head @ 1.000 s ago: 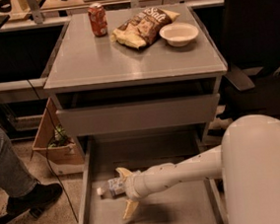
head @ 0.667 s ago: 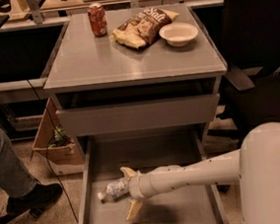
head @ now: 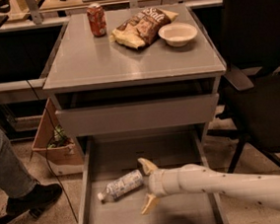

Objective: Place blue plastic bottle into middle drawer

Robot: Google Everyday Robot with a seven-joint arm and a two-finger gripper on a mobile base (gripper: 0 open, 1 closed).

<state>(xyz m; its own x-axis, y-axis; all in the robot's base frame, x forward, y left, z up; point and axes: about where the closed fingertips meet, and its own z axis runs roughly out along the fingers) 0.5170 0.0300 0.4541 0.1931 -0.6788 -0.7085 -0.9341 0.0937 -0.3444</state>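
Items on the counter (head: pixel 125 61) are counted as one soda can (head: pixel 96 20), one chip bag (head: pixel 139 27) and one bowl (head: pixel 177 33); one blue plastic bottle (head: pixel 121 185) is laid on its side in the pulled-out middle drawer (head: pixel 173 150); the arm is cut off at the right edge; the claw (head: pixel 147 184) is spread wide just right of the bottle, with nothing gripped; whether the bottle's base is touched cannot be judged.

Dim light, tool (head: pixel 143 186) in shadowed drawer (head: pixel 121 219)

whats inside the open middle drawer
The blue plastic bottle lies on its side in the middle drawer, the gripper beside its base, fingers spread. The arm hides some floor on the right.
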